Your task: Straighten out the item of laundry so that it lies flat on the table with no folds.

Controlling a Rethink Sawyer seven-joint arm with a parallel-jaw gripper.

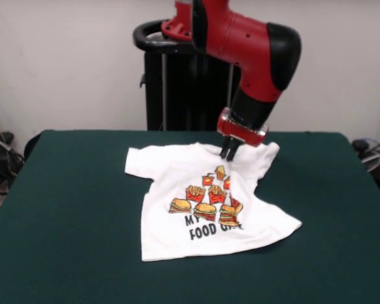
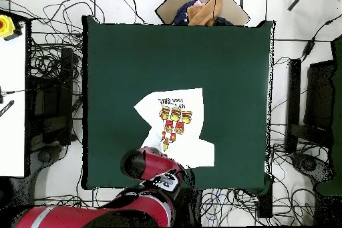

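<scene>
The item of laundry (image 1: 202, 202), a white T-shirt printed with burgers and fries, lies face up on the green table (image 1: 63, 209), slightly towards the far side. A raised crease runs from its collar area down through the print and hides part of the black text. One sleeve is bunched by the far right shoulder. My gripper (image 1: 230, 152) is down at the collar, fingers pinched together on the cloth. In the overhead view the shirt (image 2: 175, 128) sits near the table's (image 2: 220, 58) lower middle. My red arm (image 2: 153, 168) covers the shirt's lower edge and hides the gripper there.
A cardboard box (image 2: 204, 8) with clothes stands past the table's top edge in the overhead view. Cables lie on the floor all round. A white bench with a yellow button box (image 2: 7, 25) is at the left. Green cloth is bare around the shirt.
</scene>
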